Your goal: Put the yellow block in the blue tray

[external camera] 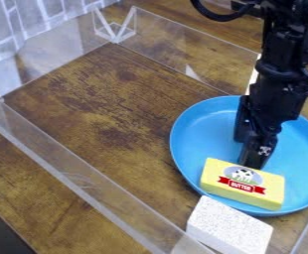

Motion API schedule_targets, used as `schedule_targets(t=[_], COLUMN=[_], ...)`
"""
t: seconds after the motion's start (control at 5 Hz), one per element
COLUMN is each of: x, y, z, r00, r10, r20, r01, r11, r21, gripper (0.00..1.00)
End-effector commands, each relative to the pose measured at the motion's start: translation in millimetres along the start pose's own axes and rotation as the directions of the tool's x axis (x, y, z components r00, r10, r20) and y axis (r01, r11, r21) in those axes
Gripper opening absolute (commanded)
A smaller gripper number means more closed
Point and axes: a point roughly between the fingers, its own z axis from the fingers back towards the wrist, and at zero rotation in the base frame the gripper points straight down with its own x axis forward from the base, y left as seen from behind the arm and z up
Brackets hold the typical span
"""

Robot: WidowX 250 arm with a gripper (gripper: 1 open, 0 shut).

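Note:
The yellow block (244, 183), a butter-like bar with a red-and-white oval label, lies flat inside the blue tray (197, 127) near its front rim. The tray is a round shallow bright-blue plate at the right of the wooden table. My black gripper (257, 148) points down over the tray's middle, just behind the block and apart from it. Its fingers stand open with nothing between them.
A white speckled sponge-like block (229, 228) lies on the table just in front of the tray. Clear acrylic walls (64, 159) fence the wooden tabletop (110, 104) on the left, front and back.

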Motion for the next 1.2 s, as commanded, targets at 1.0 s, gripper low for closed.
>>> schedule_targets(t=[1.0], x=[8.0], y=[22], z=[21.8], r00=[0.996], r10=[0.060], r20=[0.071], r01=[-0.068], r11=[0.990], r21=[0.125], gripper=[1.00])
